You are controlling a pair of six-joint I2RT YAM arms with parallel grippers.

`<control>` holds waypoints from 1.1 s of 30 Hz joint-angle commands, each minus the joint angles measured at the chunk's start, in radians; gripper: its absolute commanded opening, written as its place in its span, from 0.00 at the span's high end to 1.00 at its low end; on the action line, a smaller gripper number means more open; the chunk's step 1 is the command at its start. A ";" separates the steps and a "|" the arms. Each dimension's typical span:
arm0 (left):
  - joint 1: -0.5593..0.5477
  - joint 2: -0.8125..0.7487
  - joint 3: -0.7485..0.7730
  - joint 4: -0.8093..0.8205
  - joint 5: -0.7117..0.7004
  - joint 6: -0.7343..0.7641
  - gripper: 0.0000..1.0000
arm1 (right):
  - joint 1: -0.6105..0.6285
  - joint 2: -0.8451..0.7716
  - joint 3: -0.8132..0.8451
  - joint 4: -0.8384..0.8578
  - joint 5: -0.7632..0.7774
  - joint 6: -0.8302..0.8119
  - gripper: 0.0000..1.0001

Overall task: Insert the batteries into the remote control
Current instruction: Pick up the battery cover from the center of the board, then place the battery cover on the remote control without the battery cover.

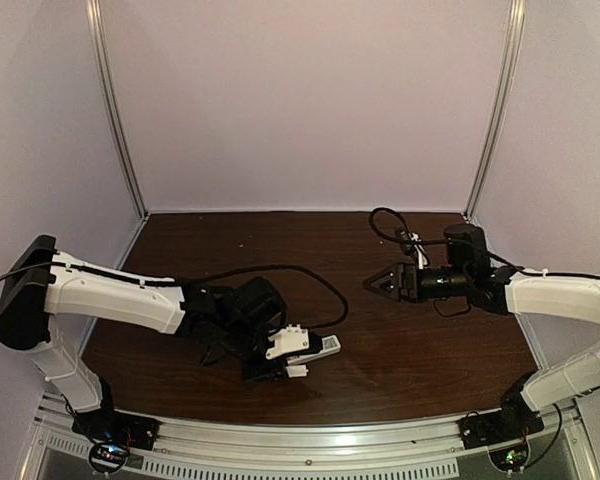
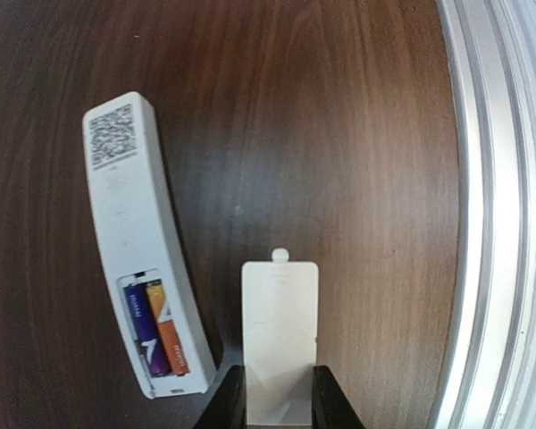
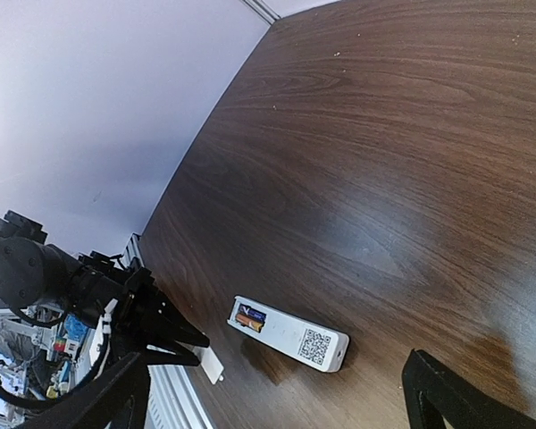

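White remote (image 2: 138, 241) face down by left arm, batteries (image 2: 156, 326) seated in its open back | left gripper (image 2: 279, 398) pinching cover (image 2: 279, 322); remote just left of it in wrist view, long axes near parallel | right gripper (image 1: 378, 283) spread, well apart

Walls (image 1: 300, 100): pale lilac, plain.
Table (image 1: 280, 240): dark brown wood grain.
Corner posts (image 1: 117, 110): silver metal.
Near rail (image 1: 310, 445): ribbed aluminium.

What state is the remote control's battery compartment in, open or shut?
Open: both batteries show uncovered in the remote control; the cover sits apart, gripped by the left tool.
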 commanded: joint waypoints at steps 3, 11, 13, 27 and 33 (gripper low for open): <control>0.093 -0.047 0.016 -0.007 -0.045 -0.079 0.88 | 0.047 0.076 0.061 0.036 -0.005 0.061 0.00; 0.136 -0.008 0.019 -0.003 -0.087 -0.088 0.88 | 0.082 0.178 0.007 0.316 -0.054 0.367 0.00; 0.136 0.005 0.015 0.002 -0.079 -0.089 0.88 | 0.104 0.207 -0.013 0.419 -0.058 0.440 0.00; 0.129 0.051 0.021 0.019 -0.076 -0.104 0.88 | 0.209 0.445 -0.070 0.901 -0.010 0.772 0.00; 0.115 0.064 0.045 0.016 -0.084 -0.099 0.88 | 0.209 0.431 -0.075 0.862 0.012 0.744 0.00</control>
